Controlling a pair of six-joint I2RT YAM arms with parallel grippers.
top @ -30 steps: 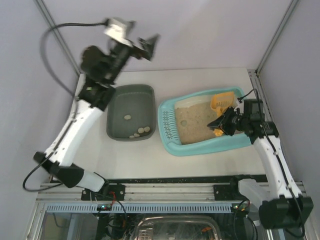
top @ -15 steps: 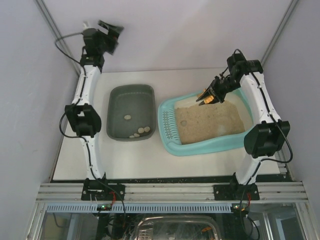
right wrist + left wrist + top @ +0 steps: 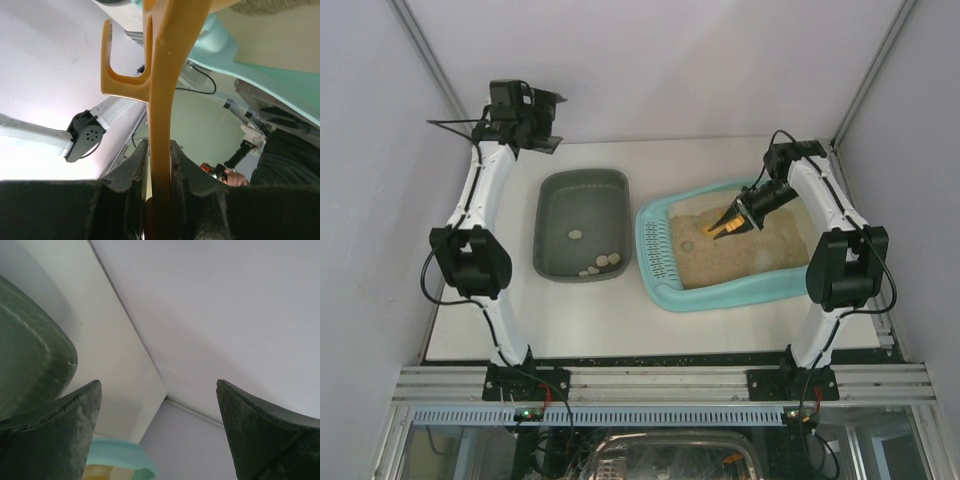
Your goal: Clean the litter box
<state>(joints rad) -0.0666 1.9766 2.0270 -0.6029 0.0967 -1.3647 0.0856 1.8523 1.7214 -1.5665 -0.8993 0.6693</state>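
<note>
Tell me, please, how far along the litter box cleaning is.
Done: several clumps sit in the grey tub. In hand: the right gripper is shut on the orange scoop over the litter box. Remaining: one clump shows in the sand. The left gripper is open, holding nothing.

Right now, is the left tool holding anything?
No, the left tool stands wide open, with nothing in the gap but wall and table edge.

Light-teal litter box (image 3: 655,252), orange scoop (image 3: 726,228), grey-green tub (image 3: 582,198)
</note>
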